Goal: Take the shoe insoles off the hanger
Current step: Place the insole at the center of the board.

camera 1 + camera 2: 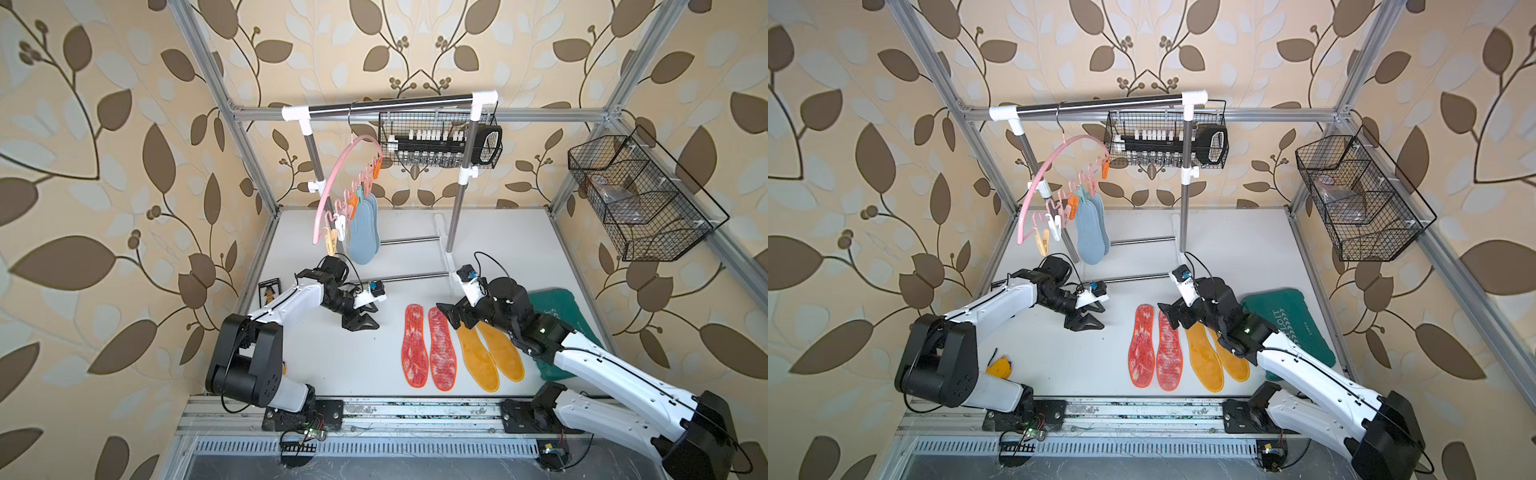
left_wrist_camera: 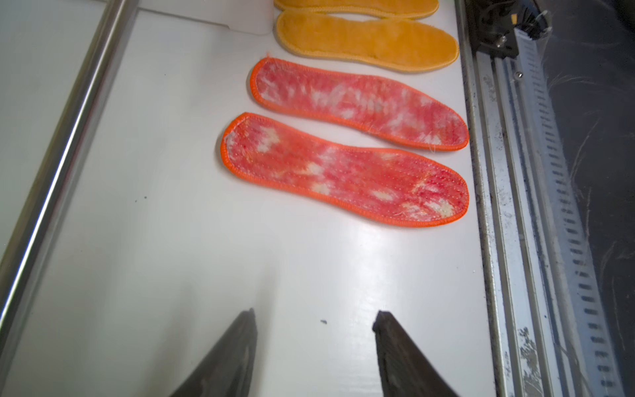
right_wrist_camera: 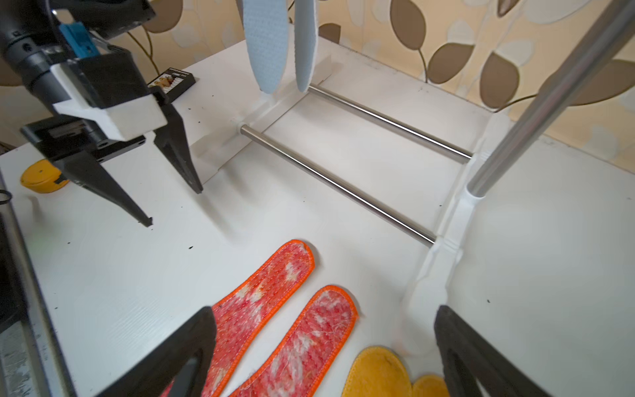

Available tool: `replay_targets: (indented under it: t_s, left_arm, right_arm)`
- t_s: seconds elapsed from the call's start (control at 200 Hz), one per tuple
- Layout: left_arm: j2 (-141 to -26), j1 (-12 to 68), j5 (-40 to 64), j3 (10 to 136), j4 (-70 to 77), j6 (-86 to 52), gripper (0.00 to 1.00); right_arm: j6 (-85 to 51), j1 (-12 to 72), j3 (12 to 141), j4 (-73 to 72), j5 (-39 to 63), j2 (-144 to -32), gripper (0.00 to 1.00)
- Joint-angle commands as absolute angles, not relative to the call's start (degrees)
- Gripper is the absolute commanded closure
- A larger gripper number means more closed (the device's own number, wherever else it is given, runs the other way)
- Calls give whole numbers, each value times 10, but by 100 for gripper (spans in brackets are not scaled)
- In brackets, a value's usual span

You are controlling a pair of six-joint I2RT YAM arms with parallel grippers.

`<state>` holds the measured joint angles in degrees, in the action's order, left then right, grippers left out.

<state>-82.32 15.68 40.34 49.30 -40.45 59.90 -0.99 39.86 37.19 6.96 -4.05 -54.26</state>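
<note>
Released and empty, free for the grey-blue insoles [image 1: 363, 232] hanging clipped to the hanger [image 1: 332, 183], left hand [image 1: 361, 323] and right hand [image 1: 451, 318] are hovering near laid-out insoles [image 1: 442, 349] on the tabletop [image 1: 332, 365].

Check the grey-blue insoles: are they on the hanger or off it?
On. Both grey-blue insoles hang clipped to the pink hanger; neither lies on the tabletop.

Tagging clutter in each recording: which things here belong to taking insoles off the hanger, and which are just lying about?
Job: pink hanger, grey-blue insoles clipped to it, red insoles, orange insoles.
Lying about: green case, yellow tape measure, black card, wire baskets.
</note>
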Motion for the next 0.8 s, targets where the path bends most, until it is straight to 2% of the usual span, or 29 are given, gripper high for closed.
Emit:
replay_targets:
  t_s: [0.0,0.14,0.27,0.42,0.66,0.795]
  left_arm:
    - [-780,147,332,473,-421,569,42]
    - [-725,124,302,435,-416,555,40]
    - [-681,87,293,407,-420,552,36]
    - [-643,25,305,378,-407,547,32]
    - [-636,-69,362,354,-334,485,25]
    - [-626,-122,394,357,-311,457,20]
  right_arm:
    - [-5,399,318,-19,-112,-515,2]
    - [-59,399,234,-154,-119,-494,2]
    - [-88,398,195,-214,-116,-491,2]
    - [-50,398,205,-219,-77,-523,2]
    - [-65,396,188,-228,-218,-553,2]
    - [-82,387,180,-217,-219,-578,2]
